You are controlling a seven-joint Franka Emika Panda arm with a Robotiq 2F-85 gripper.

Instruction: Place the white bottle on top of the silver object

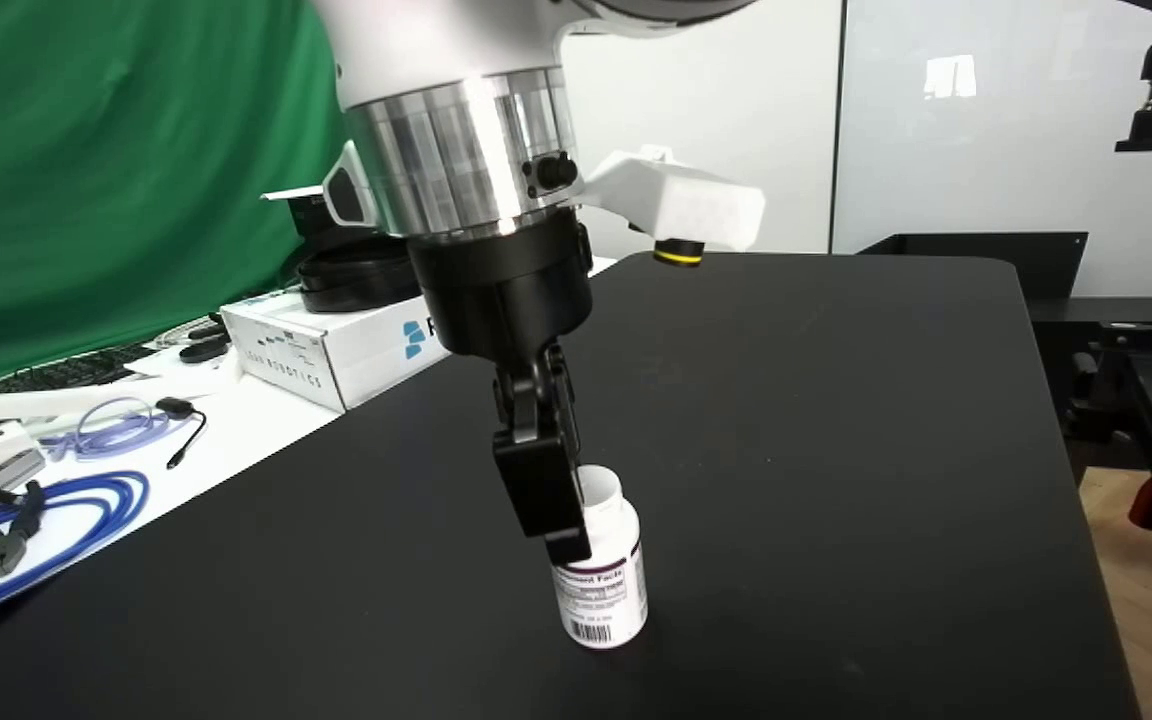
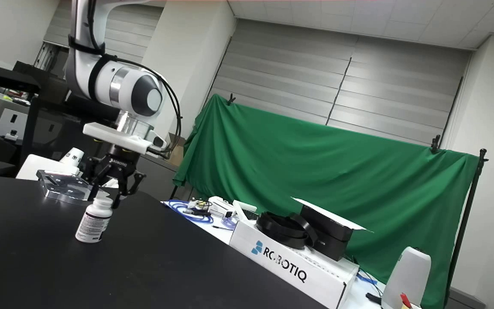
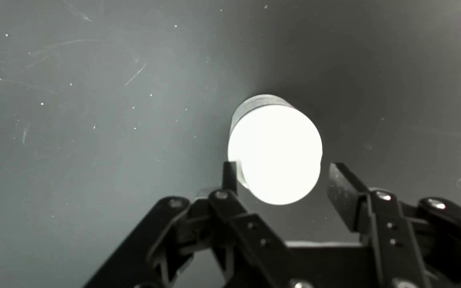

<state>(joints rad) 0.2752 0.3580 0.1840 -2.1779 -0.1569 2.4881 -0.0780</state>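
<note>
White bottle (image 1: 604,585): standing upright on the black counter (image 1: 816,450) — top end sitting between the jaws, label with dark print and a barcode poking out below them.
Jaws: spread pretty wide, wider than the bottle's top, tips pointing down. Visible gap at one side of the bottle in the wrist view; touching on the other side or just beside — honestly can't tell.
Silver object (image 2: 64,187): beyond the jaws in an exterior view, near the edge of the black counter, partly hidden behind them and apart from the bottle.
Arm (image 2: 114,81): white, bent over above the jaws, shiny metal band (image 1: 461,150) near the lower end.
Robotiq box (image 2: 287,270): white, well apart from the jaws, parked on a white counter (image 1: 236,430) off to the side. Black box (image 2: 326,238) on top.
Green curtain (image 2: 315,171): hung up behind the Robotiq box in both exterior views, even farther from the jaws.
</note>
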